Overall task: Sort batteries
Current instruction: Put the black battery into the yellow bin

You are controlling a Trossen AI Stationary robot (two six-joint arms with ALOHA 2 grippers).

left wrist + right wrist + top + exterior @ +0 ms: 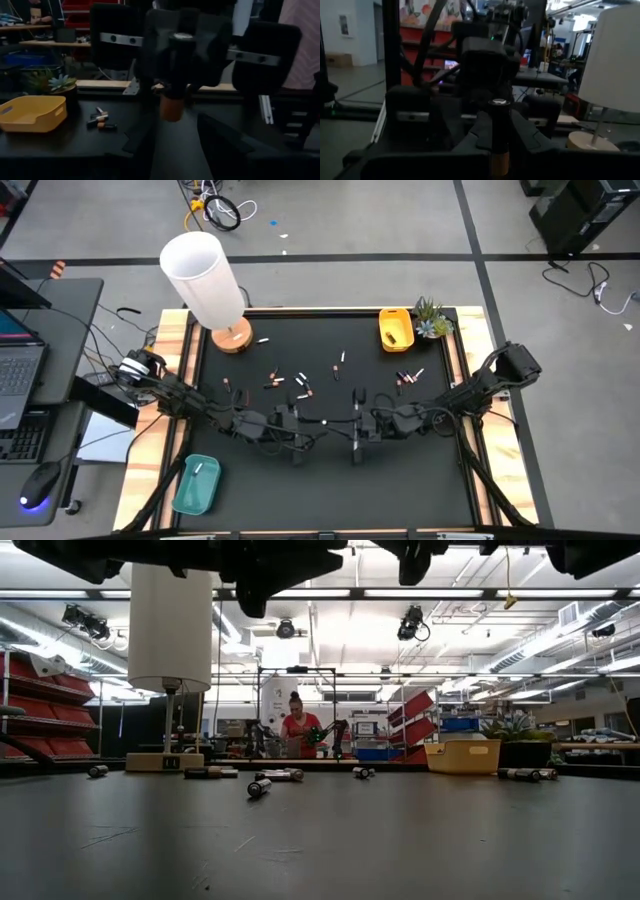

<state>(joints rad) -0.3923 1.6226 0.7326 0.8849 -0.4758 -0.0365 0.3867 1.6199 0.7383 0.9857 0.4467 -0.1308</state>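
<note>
The right pincer (pixel 498 145) is narrow and holds one battery, a thin dark cylinder with a copper-coloured end (pixel 498 131), upright above the middle of the black counter (pixel 400 480). Directly opposite stands the left pincer (pixel 182 145), its fingers apart and holding nothing, so I judge that a handover is being prepared.

The grip appears to be on a short part of a smooth round body. If the left pincer comes in a little off line, its finger can push the battery and tilt it. If the right one releases too early, the battery falls and probably rolls on the flat counter.

Below and behind the two pincers lie the other loose batteries (pixel 280 380), some white, some dark. A fallen one can mix with them.

The yellow plastic tray (pixel 384 320) is beyond the right pincer, and the teal plastic tray (pixel 190 495) is well apart from the left one. A long carry gives time for slipping, and the wrong tray is also possible.
</note>
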